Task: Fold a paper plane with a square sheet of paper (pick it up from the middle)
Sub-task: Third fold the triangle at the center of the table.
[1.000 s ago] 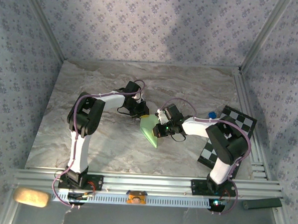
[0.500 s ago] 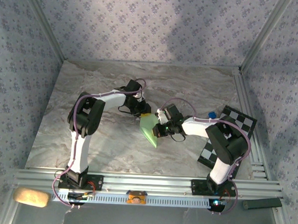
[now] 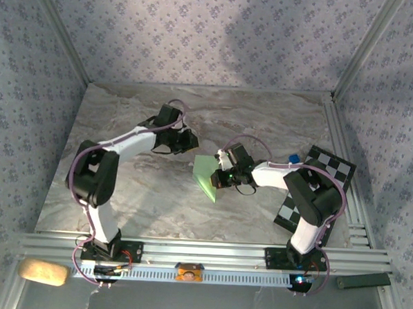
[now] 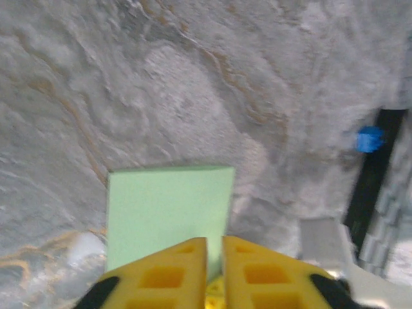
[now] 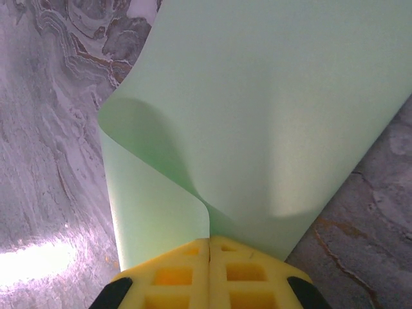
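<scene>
The grey marble-patterned table [image 3: 122, 185] carries a black-and-white checkered board [image 3: 334, 167] at its right edge. The square sheet of thin, matte, light green paper [image 3: 207, 177] sits near the table's middle, a little right of centre. From above the sheet reads as a wedge narrowing to a point toward the near edge. The right wrist view shows what the overhead view cannot: the sheet [image 5: 270, 109] is smooth and uncreased, and its left edge curls up and over in a soft roll that runs down into the fingers. There the right gripper [image 5: 209, 248] is clenched on the paper, its yellow pads pressed flat together; overhead, this gripper [image 3: 220, 176] meets the sheet's right side. The left wrist view gives the sheet [image 4: 167, 206] a straight far edge and square corners. The left gripper [image 4: 214, 248] has its pads nearly together, a slim slit between them and nothing in it. Overhead, that gripper [image 3: 190, 141] is near the sheet's far corner, apart from it. A small blue object [image 3: 293, 158] lies beside the board, blurred in the left wrist view [image 4: 369, 138].
</scene>
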